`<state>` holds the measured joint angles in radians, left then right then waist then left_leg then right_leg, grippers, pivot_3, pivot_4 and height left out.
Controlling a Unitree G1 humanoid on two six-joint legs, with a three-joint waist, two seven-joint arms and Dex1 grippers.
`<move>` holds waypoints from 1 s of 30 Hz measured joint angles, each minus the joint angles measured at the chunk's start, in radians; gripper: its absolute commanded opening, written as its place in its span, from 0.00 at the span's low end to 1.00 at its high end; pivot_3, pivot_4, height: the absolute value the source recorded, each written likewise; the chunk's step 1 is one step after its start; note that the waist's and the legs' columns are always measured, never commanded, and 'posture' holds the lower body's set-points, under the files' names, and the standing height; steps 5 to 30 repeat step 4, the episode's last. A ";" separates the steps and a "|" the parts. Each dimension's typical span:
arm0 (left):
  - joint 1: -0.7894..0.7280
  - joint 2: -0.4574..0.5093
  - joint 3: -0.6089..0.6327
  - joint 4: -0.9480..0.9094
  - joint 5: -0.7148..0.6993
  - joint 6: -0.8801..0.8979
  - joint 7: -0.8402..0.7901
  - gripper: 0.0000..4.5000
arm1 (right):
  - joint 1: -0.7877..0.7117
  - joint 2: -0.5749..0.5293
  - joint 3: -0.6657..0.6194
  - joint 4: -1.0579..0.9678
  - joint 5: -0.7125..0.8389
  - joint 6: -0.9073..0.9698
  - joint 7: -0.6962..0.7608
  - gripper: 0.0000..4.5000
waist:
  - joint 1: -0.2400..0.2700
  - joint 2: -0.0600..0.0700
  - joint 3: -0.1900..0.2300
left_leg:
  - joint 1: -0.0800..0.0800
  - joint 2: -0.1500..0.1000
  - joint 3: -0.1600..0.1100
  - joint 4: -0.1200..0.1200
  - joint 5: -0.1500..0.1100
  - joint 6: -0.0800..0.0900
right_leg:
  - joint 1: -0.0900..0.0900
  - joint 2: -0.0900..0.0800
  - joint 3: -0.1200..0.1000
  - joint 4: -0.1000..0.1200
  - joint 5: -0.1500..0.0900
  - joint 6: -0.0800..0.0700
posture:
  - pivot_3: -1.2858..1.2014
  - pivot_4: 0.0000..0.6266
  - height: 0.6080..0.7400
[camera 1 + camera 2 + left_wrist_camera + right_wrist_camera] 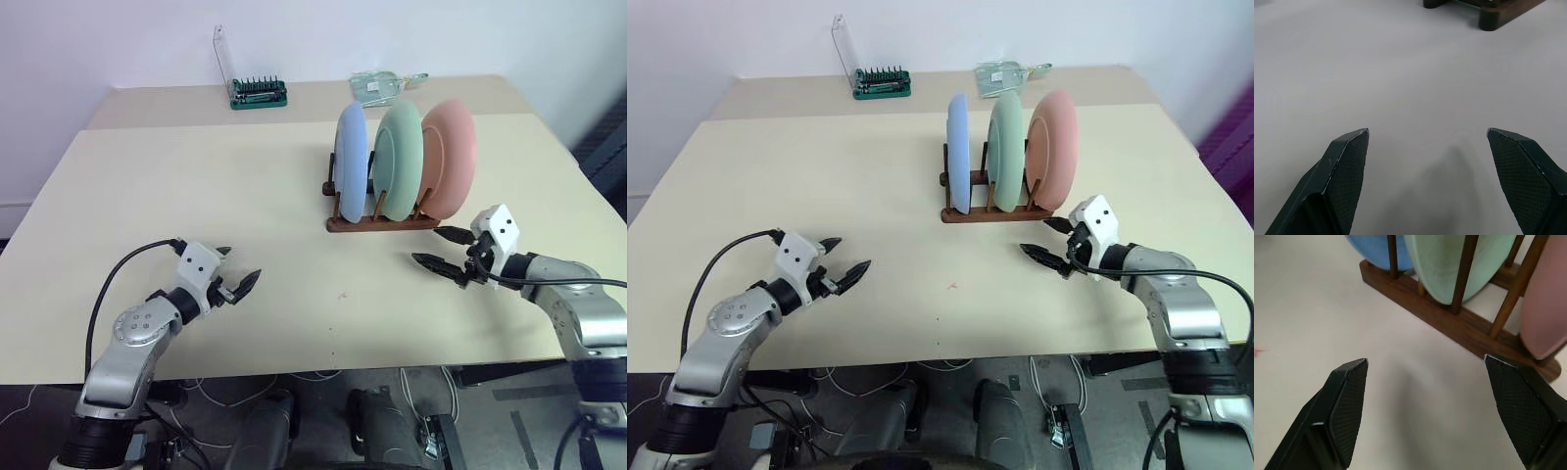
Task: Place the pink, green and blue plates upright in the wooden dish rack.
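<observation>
Three plates stand upright between the pegs of the dark wooden dish rack (382,223) right of the table's middle: the blue plate (350,162) on the left, the green plate (399,160) in the middle, the pink plate (449,157) on the right. My right gripper (443,249) hovers low over the table just in front of the rack's right end, open and empty, its fingers (1347,406) aimed at the rack rail (1449,320). Near the front left of the table my left gripper (235,271) is open and empty too, pointing toward the rack.
At the back of the table (216,186) stand a green tool holder with a clear panel (257,92) and a clear packet (384,86). A black cable (118,279) loops over my left arm.
</observation>
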<state>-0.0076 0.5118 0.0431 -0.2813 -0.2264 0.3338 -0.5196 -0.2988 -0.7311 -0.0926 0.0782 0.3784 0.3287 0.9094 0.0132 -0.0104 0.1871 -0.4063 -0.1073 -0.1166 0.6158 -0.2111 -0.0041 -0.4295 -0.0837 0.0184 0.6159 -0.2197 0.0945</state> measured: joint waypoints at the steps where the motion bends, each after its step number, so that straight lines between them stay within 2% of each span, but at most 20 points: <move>1: 0.013 0.000 0.002 -0.001 0.005 -0.001 0.007 0.88 | -0.008 0.006 0.009 0.022 -0.016 -0.026 0.004 0.86 | -0.001 0.000 0.000 | 0.000 0.000 0.000 0.000 0.000 0.000 | 0.000 0.000 0.000 0.000 0.000 0.000 | 0.52 0.24 1.00; 4: 0.033 -0.014 0.007 -0.013 0.012 0.002 0.025 0.88 | -0.012 0.016 0.038 0.074 -0.047 -0.064 0.024 0.86 | -0.001 0.000 0.000 | 0.000 0.000 0.000 0.000 0.000 0.000 | 0.000 0.000 0.000 0.000 0.001 0.001 | 0.52 0.24 1.00; 30: 0.033 -0.014 0.007 -0.013 0.012 0.002 0.025 0.88 | -0.012 0.016 0.038 0.074 -0.047 -0.064 0.024 0.86 | -0.001 0.000 0.000 | 0.000 0.000 0.000 0.000 0.000 0.000 | 0.000 0.000 0.000 0.000 0.001 0.001 | 0.52 0.24 1.00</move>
